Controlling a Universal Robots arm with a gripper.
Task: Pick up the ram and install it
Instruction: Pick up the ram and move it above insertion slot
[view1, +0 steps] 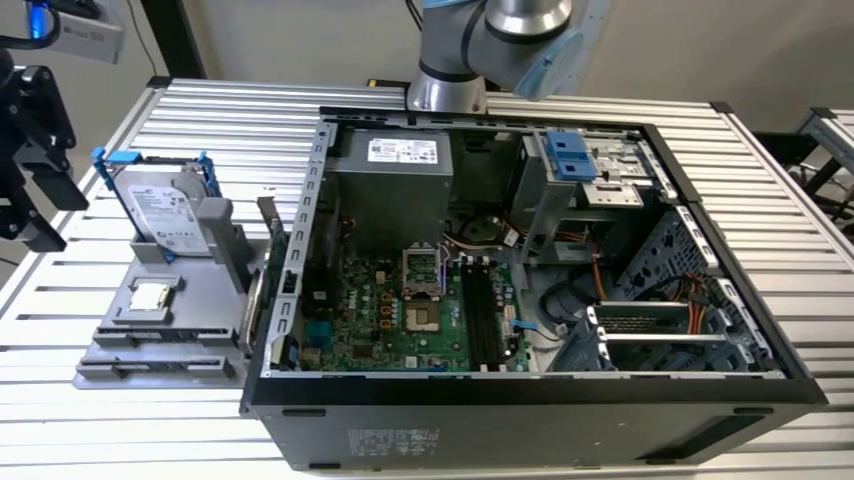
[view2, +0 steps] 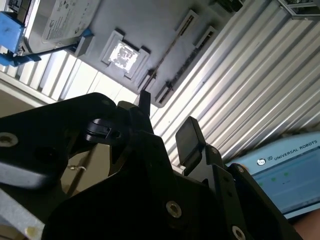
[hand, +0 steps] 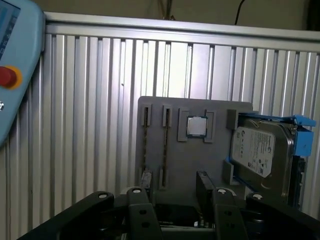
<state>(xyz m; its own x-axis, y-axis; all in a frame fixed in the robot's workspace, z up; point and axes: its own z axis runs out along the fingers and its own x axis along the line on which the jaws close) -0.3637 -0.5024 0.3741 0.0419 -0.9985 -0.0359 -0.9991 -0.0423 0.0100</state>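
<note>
On the slatted surface (view1: 747, 190), at the exterior view's left of the open computer case (view1: 534, 440), we note a grey holder (hand: 200, 107). The ram (hand: 165, 145) stands on edge in its slot, beside the processor chip (hand: 196, 126) and the hard drive (hand: 260, 150). In both wrist views the gripper (hand: 170, 186) hovers near the holder, jaws apart, clear of the ram.

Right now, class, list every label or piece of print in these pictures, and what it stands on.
Hard drive: white label, too small to read.
Power supply: white sticker, too small to read.
Computer case: sticker on its outer wall, blurred.
Teach pendant: a white brand mark near its screen.
</note>
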